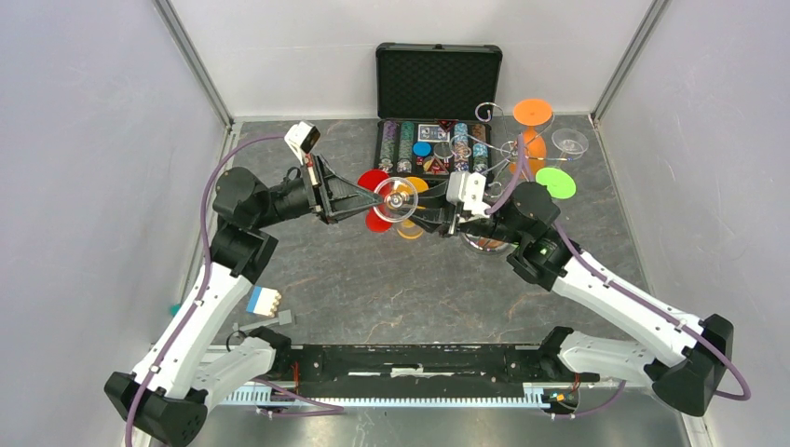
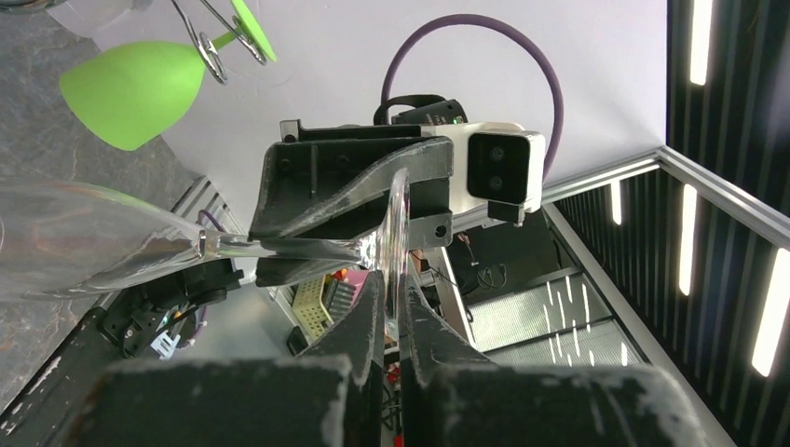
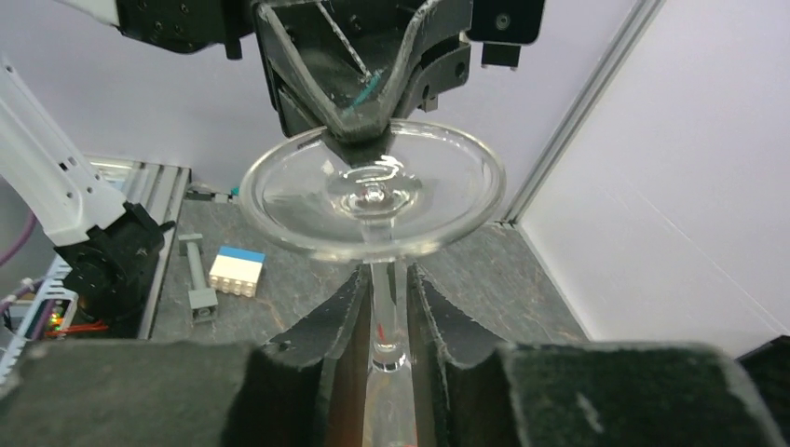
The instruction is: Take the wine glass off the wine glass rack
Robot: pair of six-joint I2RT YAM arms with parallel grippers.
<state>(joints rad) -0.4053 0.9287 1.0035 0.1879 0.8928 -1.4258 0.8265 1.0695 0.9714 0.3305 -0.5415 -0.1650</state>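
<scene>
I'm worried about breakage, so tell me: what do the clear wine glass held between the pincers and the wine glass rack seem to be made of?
The wine glass is fully see-through and glossy, with sharp bright highlights on its foot. It is probably glass, though clear plastic cannot be ruled out. The wine glass rack is thin, shiny silver wire with curled hooks, and it looks like polished metal.

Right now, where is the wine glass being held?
Top view, mid-table, left of the rack: the wine glass hangs between left hand, pinching its foot, and right hand, around its stem.
</scene>
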